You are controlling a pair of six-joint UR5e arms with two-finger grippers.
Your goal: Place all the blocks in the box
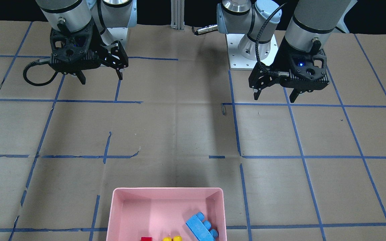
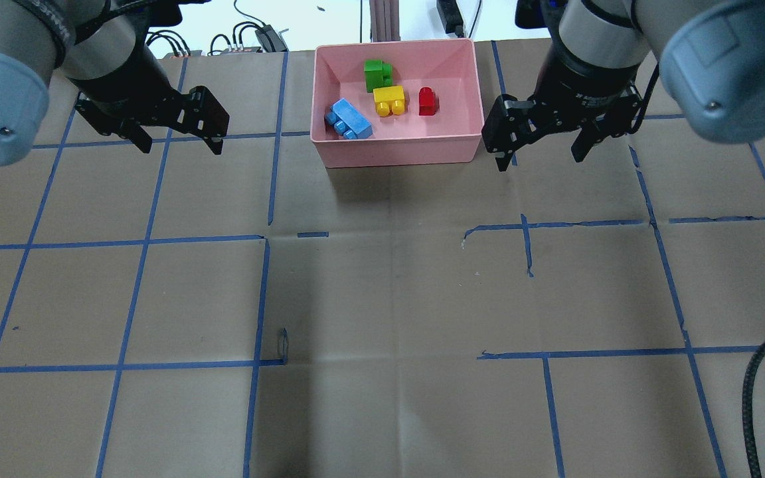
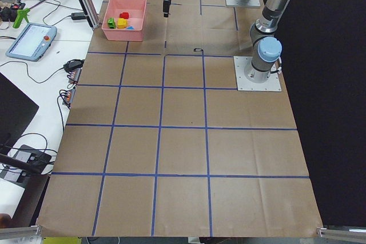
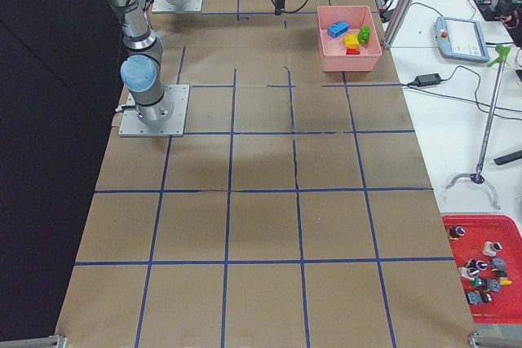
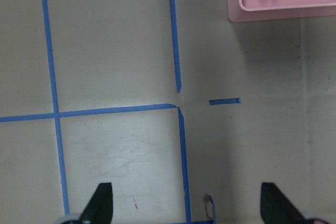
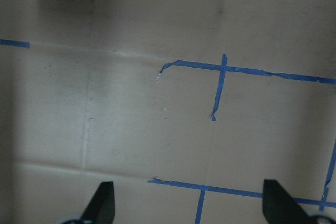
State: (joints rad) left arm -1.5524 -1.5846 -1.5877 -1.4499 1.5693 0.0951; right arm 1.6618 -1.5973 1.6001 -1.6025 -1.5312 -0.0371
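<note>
The pink box stands at the table's far middle. Inside it lie the green brick, the yellow brick, the small red brick and the longer light blue brick. The front-facing view shows the box's rim with the blue brick; the green one is out of that view. My left gripper hovers open and empty to the left of the box. My right gripper hovers open and empty just right of it. The left wrist view shows the box's corner.
The table is covered in brown paper with a blue tape grid. A black cable lies at the near right. Monitors, a pendant and cables sit on side benches beyond the table's far edge.
</note>
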